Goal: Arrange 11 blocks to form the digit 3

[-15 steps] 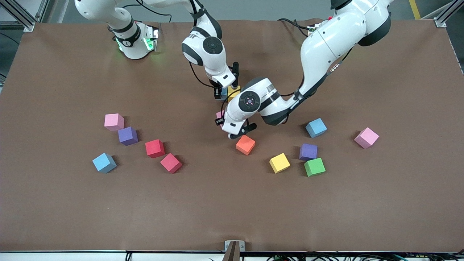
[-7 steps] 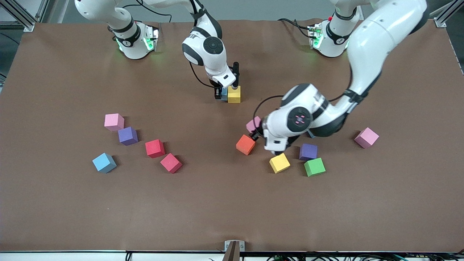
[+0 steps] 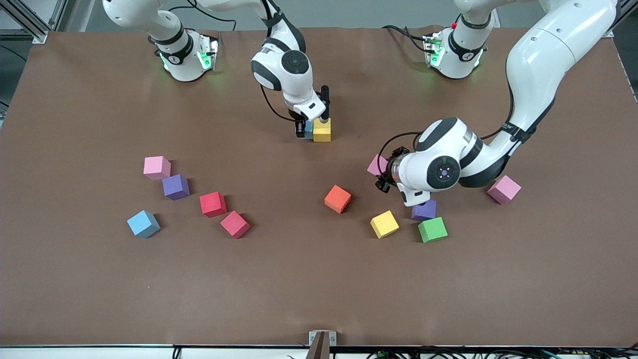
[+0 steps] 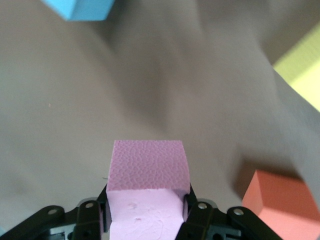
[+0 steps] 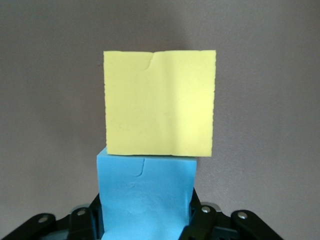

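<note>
Placement is the step in hand: the right pincer is down at the table, clamped on a blue block that it sets edge to edge against a yellow block; those two touching cubes, in the middle of the table and far from the front camera, are all that exists of the digit 3 so far. The left pincer is in the air, gripping a pink block between its fingers; it hangs over bare table between the orange block and the purple block, toward the left arm's end.

Loose cubes lie nearer the camera; a yellow one, a green one just beside the purple, and another pink one toward the left arm's end; a pink, a purple, two red and a blue toward the right arm's end.

Next, I judge, the right pincer must let go and lift straight up so the blue block is not dragged off the yellow; the left arm needs the spot free before bringing its pink cube in, squared up and touching, since the two arms would crowd each other there.
</note>
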Available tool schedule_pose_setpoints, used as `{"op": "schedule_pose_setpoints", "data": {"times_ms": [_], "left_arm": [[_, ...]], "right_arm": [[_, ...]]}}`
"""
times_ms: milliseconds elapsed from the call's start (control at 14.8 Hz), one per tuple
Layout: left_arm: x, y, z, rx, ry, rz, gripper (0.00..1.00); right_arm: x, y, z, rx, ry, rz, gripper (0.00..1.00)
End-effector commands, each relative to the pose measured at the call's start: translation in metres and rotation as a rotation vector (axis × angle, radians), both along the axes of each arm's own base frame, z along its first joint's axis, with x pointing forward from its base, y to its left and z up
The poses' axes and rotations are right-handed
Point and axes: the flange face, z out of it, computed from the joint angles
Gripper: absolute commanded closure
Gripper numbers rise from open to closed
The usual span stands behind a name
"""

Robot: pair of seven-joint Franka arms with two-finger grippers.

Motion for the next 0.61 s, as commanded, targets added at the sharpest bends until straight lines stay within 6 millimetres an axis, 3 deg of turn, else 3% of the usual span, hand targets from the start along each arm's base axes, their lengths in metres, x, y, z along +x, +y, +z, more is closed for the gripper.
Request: {"op": "schedule_pose_setpoints", "data": {"times_ms": [0,135,269,337,404,539], "left_arm": [[-0.019,-0.007,-0.003,0.108,-0.051,0.18,0.7],[-0.034,-0.011,-0.014,0.174,-0.091,0.271,0.7],[-0.05,-0.024,-0.015,0.196,-0.135,0.368,0.7],[-0.06,-0.029,-0.013,0.194,-0.161,0.404,0.7],[-0.073,-0.035,-0.01,0.174,-0.189,0.457,0.7],[-0.101,-0.04,-0.008,0.132,-0.259,0.5,0.7]], "right_arm": [[0.013,-0.005,-0.019,-0.026,-0.019,0.0,0.53],[0.015,-0.006,-0.019,-0.026,-0.018,-0.003,0.53],[0.016,-0.007,-0.018,-0.027,-0.02,-0.005,0.45],[0.017,-0.008,-0.018,-0.03,-0.019,-0.009,0.28],[0.018,-0.01,-0.017,-0.043,-0.01,-0.013,0.0],[0.018,-0.013,-0.01,-0.067,0.003,-0.018,0.0]]}}
